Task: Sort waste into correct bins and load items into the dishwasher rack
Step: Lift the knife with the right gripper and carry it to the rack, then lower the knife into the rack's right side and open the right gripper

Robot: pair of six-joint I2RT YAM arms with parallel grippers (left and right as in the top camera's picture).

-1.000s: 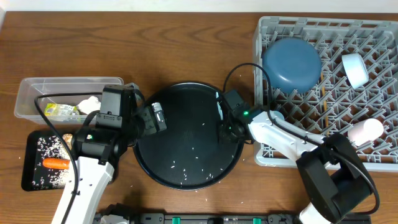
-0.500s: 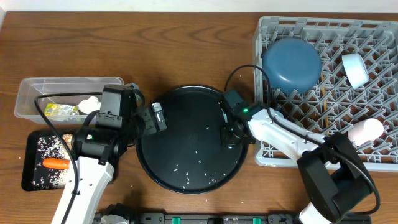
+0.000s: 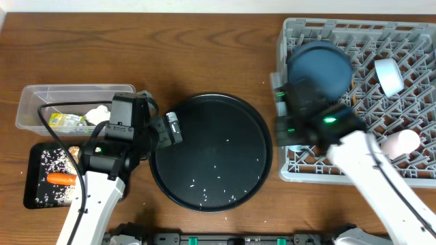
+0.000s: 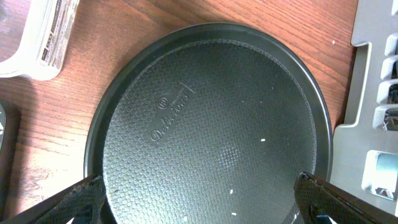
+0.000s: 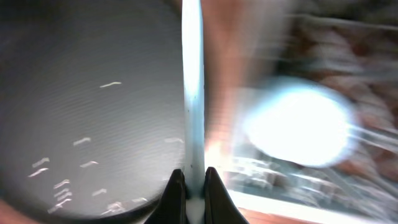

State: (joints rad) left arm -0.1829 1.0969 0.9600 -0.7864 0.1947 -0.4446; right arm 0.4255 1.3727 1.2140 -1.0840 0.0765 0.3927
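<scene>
Spoon (image 5: 191, 93), judged so from its thin pale shaft, is clamped between the fingertips of the right gripper (image 5: 191, 186); its long axis runs straight out from the fingers, up through the wrist view; the far end is cut off by the top edge, so which end is held cannot be told. The rack (image 3: 354, 22) lies to the right of the shaft, and from overhead the right arm is seen over the rack's left rim, beside the plate (image 3: 320, 64); this arm is plainly the nearer. The left gripper (image 4: 199, 182) hangs spread and empty over the round tray (image 3: 211, 116), well apart from the rack. The wrist view is smeared; a bright patch (image 5: 298, 127) cannot be identified; from overhead the spoon is not made out.
</scene>
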